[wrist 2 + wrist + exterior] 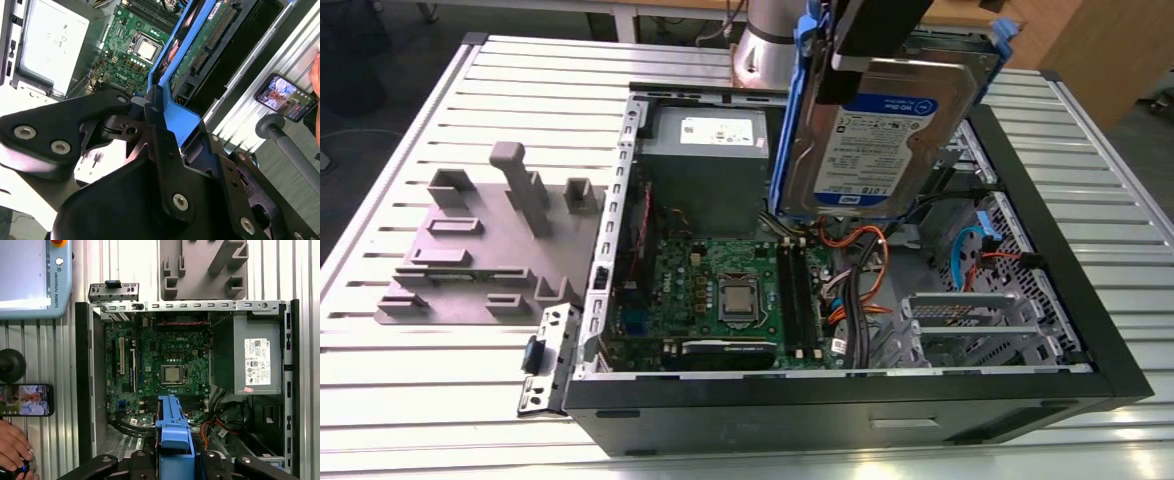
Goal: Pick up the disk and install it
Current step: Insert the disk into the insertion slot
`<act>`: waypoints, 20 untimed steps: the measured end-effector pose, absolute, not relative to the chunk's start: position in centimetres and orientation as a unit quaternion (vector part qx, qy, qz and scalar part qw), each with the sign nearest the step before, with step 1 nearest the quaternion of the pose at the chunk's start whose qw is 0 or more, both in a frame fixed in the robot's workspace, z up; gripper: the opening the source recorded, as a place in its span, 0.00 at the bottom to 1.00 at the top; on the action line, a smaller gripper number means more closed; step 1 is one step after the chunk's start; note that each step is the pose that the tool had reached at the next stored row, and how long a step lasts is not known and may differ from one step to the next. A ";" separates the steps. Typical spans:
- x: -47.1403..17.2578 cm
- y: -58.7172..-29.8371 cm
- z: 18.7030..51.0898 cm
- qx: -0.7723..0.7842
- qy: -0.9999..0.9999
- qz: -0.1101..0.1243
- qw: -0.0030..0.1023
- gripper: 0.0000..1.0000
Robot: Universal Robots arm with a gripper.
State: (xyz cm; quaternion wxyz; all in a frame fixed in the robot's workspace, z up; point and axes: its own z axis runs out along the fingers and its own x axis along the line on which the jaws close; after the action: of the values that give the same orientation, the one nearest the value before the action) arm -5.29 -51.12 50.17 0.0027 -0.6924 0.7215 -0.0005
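Pick-up done: black pincer (pixel 150 102) pinches the blue carrier edge of the flat silver hard disk with blue-and-white label (pixel 897 125), held on edge above the open black computer case (pixel 854 410); installation not yet done.

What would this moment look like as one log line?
gripper: shut on disk; disk: held on edge over open computer case; install: not yet done
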 end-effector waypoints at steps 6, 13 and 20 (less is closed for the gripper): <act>-5.3 -52.8 50.1 -0.692 0.721 -0.001 0.003 0.36; -4.6 -54.1 49.8 -0.692 0.721 0.000 0.003 0.36; -2.2 -54.1 49.6 -0.692 0.721 0.000 0.002 0.36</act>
State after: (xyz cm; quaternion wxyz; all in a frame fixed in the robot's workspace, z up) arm -2.24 -54.11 49.64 0.0024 -0.6924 0.7215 -0.0001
